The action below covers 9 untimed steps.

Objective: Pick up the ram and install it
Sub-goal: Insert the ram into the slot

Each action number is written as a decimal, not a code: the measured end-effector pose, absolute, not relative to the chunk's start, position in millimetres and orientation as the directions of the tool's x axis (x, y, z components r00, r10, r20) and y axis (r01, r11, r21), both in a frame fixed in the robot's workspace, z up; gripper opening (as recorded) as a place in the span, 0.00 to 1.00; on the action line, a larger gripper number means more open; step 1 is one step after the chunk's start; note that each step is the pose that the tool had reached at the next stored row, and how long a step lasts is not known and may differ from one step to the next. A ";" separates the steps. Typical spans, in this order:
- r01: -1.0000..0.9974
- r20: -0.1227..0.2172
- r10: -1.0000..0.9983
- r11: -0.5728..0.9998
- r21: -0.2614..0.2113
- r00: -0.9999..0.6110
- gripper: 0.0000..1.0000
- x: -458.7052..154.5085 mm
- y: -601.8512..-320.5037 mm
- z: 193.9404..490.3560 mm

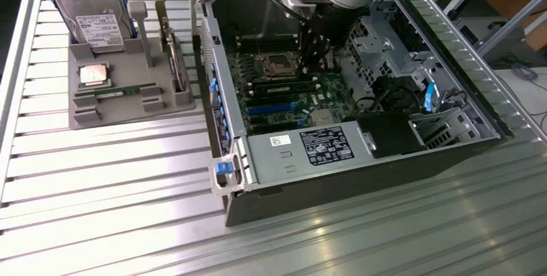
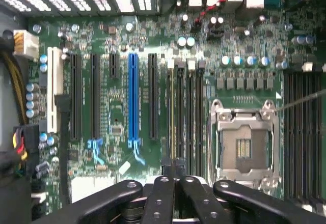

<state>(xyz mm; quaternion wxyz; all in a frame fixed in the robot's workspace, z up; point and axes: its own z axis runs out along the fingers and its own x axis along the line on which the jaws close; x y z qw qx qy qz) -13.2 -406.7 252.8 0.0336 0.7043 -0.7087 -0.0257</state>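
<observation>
One ram [image 1: 124,89], a thin green stick, lies across the grey parts holder [image 1: 120,114] at the exterior view's left. A second ram [image 1: 286,88] stands in a memory slot on the motherboard inside the open PC case [image 1: 224,161]. In the wrist view this ram [image 2: 172,112] shows edge-on as a thin line along the slot. My gripper [image 1: 313,68] reaches down into the case above the slots. Its black fingers [image 2: 165,183] are shut together, and the gripper [image 2: 172,167] sits over one end of that stick. Whether it touches the stick I cannot tell.
The empty CPU socket [image 2: 244,142] lies beside the memory slots. Several expansion slots, one blue [image 2: 133,96], run parallel. The power supply [image 1: 321,145] and drive cage [image 1: 380,39] crowd the case. The holder also carries a hard drive [image 1: 98,20], a CPU chip [image 1: 94,74] and a bracketed card [image 1: 171,52].
</observation>
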 end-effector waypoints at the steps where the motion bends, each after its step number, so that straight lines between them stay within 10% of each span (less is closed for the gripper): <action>1: -0.996 0.011 -1.000 0.007 0.089 -0.006 0.10 -3.1 -406.6 252.8; 9: -0.995 0.011 -1.000 0.007 0.099 -0.005 0.10 29.9 -406.6 262.1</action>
